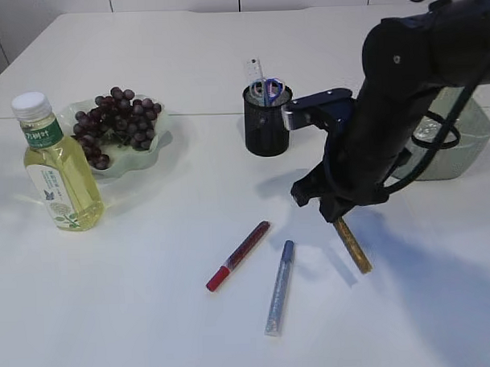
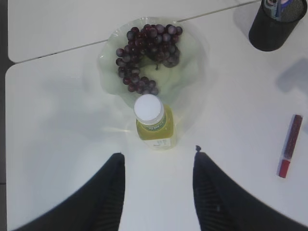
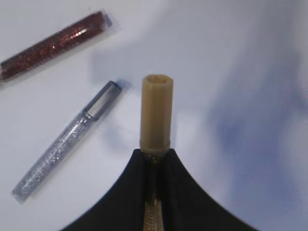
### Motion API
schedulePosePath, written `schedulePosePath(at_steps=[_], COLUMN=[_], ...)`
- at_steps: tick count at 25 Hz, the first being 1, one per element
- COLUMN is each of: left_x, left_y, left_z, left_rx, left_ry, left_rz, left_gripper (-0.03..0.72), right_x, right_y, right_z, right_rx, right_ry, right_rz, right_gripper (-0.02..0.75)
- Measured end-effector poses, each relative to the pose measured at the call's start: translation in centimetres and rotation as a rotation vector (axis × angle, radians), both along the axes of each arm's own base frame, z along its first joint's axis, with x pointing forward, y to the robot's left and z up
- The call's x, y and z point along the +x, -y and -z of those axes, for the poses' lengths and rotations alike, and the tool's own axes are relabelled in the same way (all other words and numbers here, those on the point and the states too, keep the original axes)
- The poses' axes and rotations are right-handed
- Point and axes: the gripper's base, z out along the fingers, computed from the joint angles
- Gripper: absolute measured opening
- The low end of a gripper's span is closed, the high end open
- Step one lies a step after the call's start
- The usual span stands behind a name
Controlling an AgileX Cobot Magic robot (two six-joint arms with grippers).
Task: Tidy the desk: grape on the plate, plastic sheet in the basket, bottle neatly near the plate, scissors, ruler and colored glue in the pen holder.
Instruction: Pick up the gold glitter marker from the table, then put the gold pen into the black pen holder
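White table (image 1: 153, 332) fills the scene, with a seam running across it at the far side. At the far left a pale green, wavy-rimmed glass plate (image 1: 164, 126) carries a bunch of dark purple grapes (image 1: 114, 124). Just beside the plate's near left edge stands an upright clear plastic bottle of yellow liquid with a white cap (image 1: 58, 166). Near the far middle a black mesh pen holder (image 1: 267, 126) contains purple-handled scissors (image 1: 267, 88) and a clear ruler (image 1: 255, 70). At the far right, mostly hidden by the arm, sits a pale green basket (image 1: 473, 139) with something clear and crumpled in it.

On the near middle of the table lie a red glitter glue pen (image 1: 238, 255) and, just right of it, a silver glitter glue pen (image 1: 280, 287), apart from each other.

The right end effector (image 1: 340, 215) is clamped tight on a gold glitter glue pen (image 1: 353, 246), whose free end slants down toward the table right of the silver pen; contact with the table is unclear.

The left end effector (image 2: 159, 166) hangs above the bottle with its jaws about half spread, holding nothing.
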Motion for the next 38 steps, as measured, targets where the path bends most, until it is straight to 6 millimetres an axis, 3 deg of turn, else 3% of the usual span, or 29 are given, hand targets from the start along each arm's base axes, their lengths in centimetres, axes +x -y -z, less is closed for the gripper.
schedulePosePath(at_steps=[6, 21, 31, 38], left_x=[0.0, 0.0, 0.0, 0.0], left_y=[0.0, 0.0, 0.0, 0.0], left_z=[0.0, 0.0, 0.0, 0.0], left_rx=[0.0, 0.0, 0.0, 0.0], left_ry=[0.0, 0.0, 0.0, 0.0], left_rz=[0.0, 0.0, 0.0, 0.0], left_gripper=[0.34, 0.335, 0.327, 0.324], right_x=[0.0, 4.4, 10.7, 13.7], right_y=[0.1, -1.4, -3.1, -2.9], right_z=[-2.0, -6.6, -6.2, -4.8], right_rx=[0.081, 0.343, 0.369, 0.361], right_ry=[0.203, 0.898, 1.026, 1.039], right_rz=[0.014, 0.034, 0.039, 0.068], right_gripper=[0.041, 0.04, 0.04, 0.04])
